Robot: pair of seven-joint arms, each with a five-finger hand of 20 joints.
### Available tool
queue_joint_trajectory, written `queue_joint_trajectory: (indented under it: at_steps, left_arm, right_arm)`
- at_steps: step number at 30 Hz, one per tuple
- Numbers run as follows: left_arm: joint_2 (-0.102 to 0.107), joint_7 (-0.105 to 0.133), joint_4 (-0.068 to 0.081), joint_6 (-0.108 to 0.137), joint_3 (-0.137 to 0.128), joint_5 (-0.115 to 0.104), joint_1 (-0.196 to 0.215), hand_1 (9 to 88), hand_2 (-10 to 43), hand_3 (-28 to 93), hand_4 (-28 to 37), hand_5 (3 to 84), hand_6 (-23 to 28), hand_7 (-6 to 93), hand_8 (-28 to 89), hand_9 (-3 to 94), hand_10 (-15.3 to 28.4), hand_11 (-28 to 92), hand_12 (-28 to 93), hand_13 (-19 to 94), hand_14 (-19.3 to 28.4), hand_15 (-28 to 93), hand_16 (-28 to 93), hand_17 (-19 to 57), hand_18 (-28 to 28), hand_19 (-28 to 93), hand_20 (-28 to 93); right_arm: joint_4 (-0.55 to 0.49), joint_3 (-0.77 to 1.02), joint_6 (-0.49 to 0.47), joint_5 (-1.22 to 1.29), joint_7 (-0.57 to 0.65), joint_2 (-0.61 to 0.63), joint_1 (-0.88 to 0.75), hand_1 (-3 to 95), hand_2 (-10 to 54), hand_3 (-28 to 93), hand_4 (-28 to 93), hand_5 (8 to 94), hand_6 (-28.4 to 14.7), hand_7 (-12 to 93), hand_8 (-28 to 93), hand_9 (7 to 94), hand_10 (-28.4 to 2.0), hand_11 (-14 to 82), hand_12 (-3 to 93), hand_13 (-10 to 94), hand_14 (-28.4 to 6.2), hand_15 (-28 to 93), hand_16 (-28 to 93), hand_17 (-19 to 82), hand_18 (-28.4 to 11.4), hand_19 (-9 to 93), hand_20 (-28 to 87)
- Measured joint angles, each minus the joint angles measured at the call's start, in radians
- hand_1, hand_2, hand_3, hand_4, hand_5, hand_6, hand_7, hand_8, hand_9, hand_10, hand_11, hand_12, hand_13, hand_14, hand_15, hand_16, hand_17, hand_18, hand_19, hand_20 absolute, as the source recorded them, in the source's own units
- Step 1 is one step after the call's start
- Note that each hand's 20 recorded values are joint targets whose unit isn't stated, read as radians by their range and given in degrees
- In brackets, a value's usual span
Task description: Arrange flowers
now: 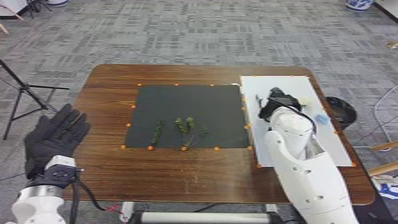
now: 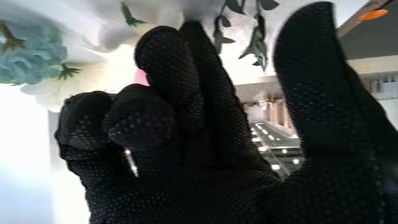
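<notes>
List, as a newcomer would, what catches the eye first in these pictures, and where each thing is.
The eye falls first on the black mat mid-table, with green sprigs near its close edge. Next comes the black-gloved right hand over the white board on the right. The pale blue flower stands out beyond its fingers in the wrist view.

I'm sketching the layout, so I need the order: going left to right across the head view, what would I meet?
Left hand → dark mat → right hand → blue flower → black bin.
</notes>
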Motion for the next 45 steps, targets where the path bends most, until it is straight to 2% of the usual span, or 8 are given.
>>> queue_joint_trajectory:
  at_steps: [8, 12, 18, 25, 31, 34, 37, 45]
  left_arm:
    - [0.0, -0.005, 0.003, -0.005, 0.011, 0.0, -0.012, 27.1, 18.5, 70, -28.3, 44.3, 9.3, 11.9, -10, 36.3, 15.3, 23, 8, 27, 15.4, 30, -6, -6.7, 15.4, 40, 9]
    - [0.0, -0.008, 0.004, -0.005, 0.014, 0.0, -0.016, 27.1, 18.5, 70, -28.3, 44.3, 9.3, 11.8, -10, 36.3, 15.4, 23, 8, 27, 15.4, 30, -6, -6.7, 15.4, 40, 9]
    - [0.0, -0.009, 0.004, -0.006, 0.014, 0.0, -0.016, 27.1, 18.4, 70, -28.3, 44.3, 9.3, 11.8, -9, 36.3, 15.3, 23, 9, 27, 15.4, 30, -6, -6.6, 15.4, 40, 9]
    - [0.0, -0.009, 0.004, -0.008, 0.014, -0.001, -0.014, 27.1, 18.4, 70, -28.3, 44.3, 9.3, 11.9, -10, 36.3, 15.3, 23, 8, 27, 15.5, 30, -6, -6.7, 15.4, 40, 9]
    - [0.0, -0.009, 0.004, -0.011, 0.017, -0.01, -0.013, 27.1, 18.5, 70, -28.3, 44.3, 9.3, 11.9, -10, 36.3, 15.4, 23, 9, 27, 15.5, 30, -6, -6.6, 15.4, 40, 9]
    - [0.0, -0.009, 0.004, -0.014, 0.018, -0.021, -0.013, 27.0, 18.5, 70, -28.3, 44.3, 9.2, 11.9, -10, 36.3, 15.3, 23, 8, 27, 15.4, 30, -6, -6.6, 15.4, 40, 9]
    - [0.0, -0.009, 0.004, -0.019, 0.018, -0.034, -0.012, 27.0, 18.5, 70, -28.3, 44.3, 9.3, 11.9, -10, 36.3, 15.4, 23, 8, 27, 15.5, 30, -6, -6.6, 15.4, 40, 9]
    - [0.0, -0.009, 0.004, -0.03, 0.017, -0.054, -0.01, 26.9, 18.4, 70, -28.3, 44.3, 9.2, 12.0, -10, 36.3, 15.2, 23, 8, 27, 15.5, 30, -6, -6.6, 15.4, 40, 9]
  right_arm:
    - [0.008, -0.033, 0.019, -0.061, -0.059, -0.001, -0.006, 45.0, -9.5, 65, -28, 73.9, -3.3, 14, -11, 71.8, -15.1, 49.7, 38.5, 70, -12.2, 74, 44, 42, -25.8, 92, 37]
    - [0.017, -0.052, 0.02, -0.092, -0.071, -0.001, -0.002, 38.6, -9.5, 66, -26, 74.1, -4.1, 14, -11, 71.8, -15.4, 49.9, 38.5, 70, -12.3, 74, 44, 42, -25.9, 92, 38]
    - [0.024, -0.06, 0.02, -0.093, -0.061, -0.002, 0.005, 24.3, 3.1, 63, -21, 74.3, -6.1, 12, -10, 72.4, -17.3, 48.5, 37.9, 71, -13.6, 74, 44, 42, -26.9, 93, 37]
    - [0.055, -0.075, 0.005, -0.099, -0.041, -0.009, 0.038, 33.5, -9.2, 66, -22, 75.7, -5.2, 15, -10, 72.8, -16.6, 49.5, 38.0, 71, -12.8, 75, 43, 43, -26.7, 93, 37]
    - [0.116, -0.093, -0.021, -0.159, -0.043, -0.031, 0.085, 40.1, -9.5, 65, -27, 75.7, -3.2, 24, -9, 72.3, -15.6, 51.9, 39.3, 72, -12.0, 75, 43, 43, -26.1, 93, 37]
    - [0.124, -0.093, -0.027, -0.169, -0.043, -0.038, 0.09, 47.5, -9.5, 62, -27, 76.0, -3.5, 24, 7, 73.1, -15.2, 52.5, 39.4, 72, -11.7, 75, 43, 44, -25.9, 93, 38]
    - [0.127, -0.095, -0.028, -0.175, -0.043, -0.039, 0.09, 54.8, -9.5, 56, -25, 77.8, -3.8, 24, 13, 74.5, -14.7, 52.6, 39.4, 74, -11.5, 75, 43, 45, -25.9, 93, 38]
    - [0.129, -0.095, -0.029, -0.175, -0.047, -0.045, 0.089, 56.6, -9.5, 61, -24, 80.4, -1.5, 32, 18, 78.0, -13.7, 50.0, 45.4, 76, -11.1, 74, 43, 47, -25.9, 93, 39]
